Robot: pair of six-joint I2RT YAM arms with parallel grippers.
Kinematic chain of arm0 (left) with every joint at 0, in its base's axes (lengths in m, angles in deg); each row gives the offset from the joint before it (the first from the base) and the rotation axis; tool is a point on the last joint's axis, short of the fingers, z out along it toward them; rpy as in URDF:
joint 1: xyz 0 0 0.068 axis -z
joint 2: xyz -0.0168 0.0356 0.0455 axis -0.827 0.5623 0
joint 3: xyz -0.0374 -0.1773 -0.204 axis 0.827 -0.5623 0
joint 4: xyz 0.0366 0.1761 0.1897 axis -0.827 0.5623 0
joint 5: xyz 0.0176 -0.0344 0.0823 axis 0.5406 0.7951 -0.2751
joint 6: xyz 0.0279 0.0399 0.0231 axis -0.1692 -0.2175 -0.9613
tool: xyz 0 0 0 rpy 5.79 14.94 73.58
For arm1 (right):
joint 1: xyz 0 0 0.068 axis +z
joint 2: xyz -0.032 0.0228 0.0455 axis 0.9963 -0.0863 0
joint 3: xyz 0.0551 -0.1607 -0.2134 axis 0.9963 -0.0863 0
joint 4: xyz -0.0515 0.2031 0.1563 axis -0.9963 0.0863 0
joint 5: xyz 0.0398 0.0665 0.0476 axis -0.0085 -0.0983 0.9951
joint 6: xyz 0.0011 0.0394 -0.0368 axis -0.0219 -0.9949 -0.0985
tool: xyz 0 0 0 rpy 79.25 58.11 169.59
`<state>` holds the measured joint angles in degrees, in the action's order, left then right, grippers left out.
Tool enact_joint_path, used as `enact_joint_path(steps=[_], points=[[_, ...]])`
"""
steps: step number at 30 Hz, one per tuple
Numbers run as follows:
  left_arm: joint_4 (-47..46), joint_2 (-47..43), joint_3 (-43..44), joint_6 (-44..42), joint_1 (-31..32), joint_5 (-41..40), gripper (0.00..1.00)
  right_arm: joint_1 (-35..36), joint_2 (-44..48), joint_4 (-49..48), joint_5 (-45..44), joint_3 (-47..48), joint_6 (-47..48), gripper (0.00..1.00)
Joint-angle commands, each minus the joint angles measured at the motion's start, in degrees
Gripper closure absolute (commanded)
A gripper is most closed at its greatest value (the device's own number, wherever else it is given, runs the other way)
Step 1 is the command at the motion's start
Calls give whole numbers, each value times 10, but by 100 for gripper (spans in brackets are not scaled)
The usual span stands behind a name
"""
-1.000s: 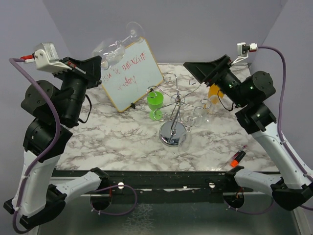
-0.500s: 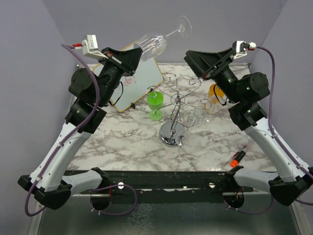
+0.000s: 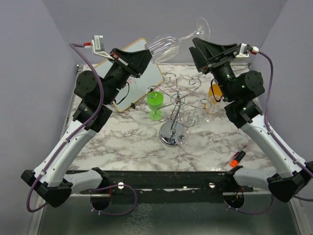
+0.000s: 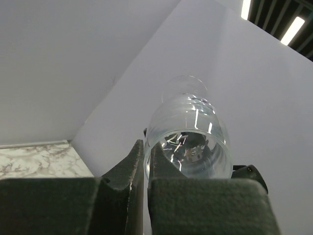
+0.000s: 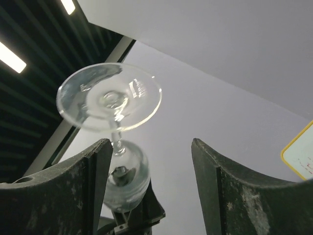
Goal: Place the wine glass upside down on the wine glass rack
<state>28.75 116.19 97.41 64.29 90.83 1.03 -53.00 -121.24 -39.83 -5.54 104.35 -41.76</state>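
Observation:
My left gripper (image 3: 146, 56) is shut on the rim of a clear wine glass (image 3: 168, 43), holding it high above the table with the foot (image 3: 202, 27) pointing right. In the left wrist view the bowl (image 4: 188, 139) fills the centre, one finger inside the rim. My right gripper (image 3: 195, 49) is open and raised, just right of the stem. In the right wrist view the glass foot (image 5: 108, 97) and stem sit by the left finger (image 5: 95, 181). The chrome wine glass rack (image 3: 176, 105) stands below on its round mirrored base (image 3: 172, 133).
A green glass (image 3: 155, 101) stands behind the rack's left arm, a clear glass (image 3: 195, 117) on its right. An orange glass (image 3: 215, 93) stands behind the right arm. A whiteboard (image 3: 142, 81) lies at back left. A red marker (image 3: 238, 157) lies at front right.
The left arm has swung the wine glass rightwards, over the rack. The right gripper has risen until its open fingers are beside the stem.

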Motion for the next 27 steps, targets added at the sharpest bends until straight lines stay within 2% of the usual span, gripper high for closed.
enact_joint_path(steps=[1,4,8,11,13,16,19,23,27], points=[[-43,5,14,16,14,28,100,11,-21,-33,-57,20,6,30],[-45,6,12,9,23,21,100,15,-27,-61,-54,18,10,30],[-45,5,8,1,31,8,100,23,-22,-95,-59,-1,16,36],[-45,0,7,-10,33,-9,100,26,-12,-113,-64,-18,21,48],[-45,-6,2,-14,35,-30,100,27,-6,-125,-63,-31,23,60],[-45,-15,-5,-20,35,-65,100,29,0,-130,-50,-42,25,68],[-45,-22,-13,-23,35,-77,100,30,6,-128,-45,-52,30,65],[-46,-25,-23,-21,35,-66,100,32,6,-145,-47,-57,35,50],[-48,-24,-26,-15,35,-59,100,32,-16,-176,-34,-45,26,40]])
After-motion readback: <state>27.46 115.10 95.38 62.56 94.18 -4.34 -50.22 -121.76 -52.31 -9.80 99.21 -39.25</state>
